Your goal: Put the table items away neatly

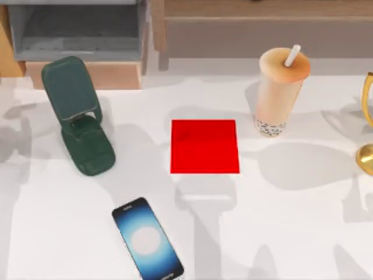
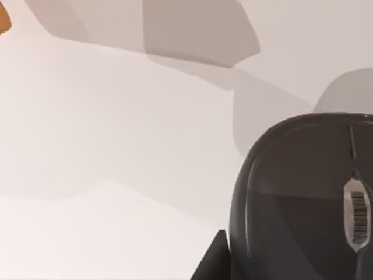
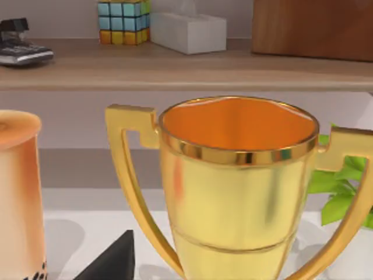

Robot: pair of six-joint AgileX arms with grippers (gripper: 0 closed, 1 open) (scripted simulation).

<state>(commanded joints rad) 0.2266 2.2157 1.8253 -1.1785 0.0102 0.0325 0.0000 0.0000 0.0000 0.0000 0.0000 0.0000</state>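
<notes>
A black smartphone [image 1: 148,239] with a glowing blue-white screen lies flat on the white table [image 1: 291,221] near the front, left of centre. The tall peach milk-tea cup [image 1: 280,90] with its white straw stands upright at the back right; its side [image 3: 17,192] is also in the right wrist view. In the left wrist view the dark-grey mouse [image 2: 303,198] looms very close over the white tabletop, with a dark edge of my left gripper [image 2: 213,259] beside it. A dark edge of my right gripper [image 3: 111,259] sits low in front of the cup and a trophy.
A flat red square pad [image 1: 204,146] lies mid-table. The dark green folding stand [image 1: 78,114] stands at the back left. A gold trophy [image 1: 367,128] is at the right edge, close before the right wrist camera [image 3: 236,186]. A shelf behind carries a colour cube [image 3: 123,22] and a tissue box [image 3: 187,32].
</notes>
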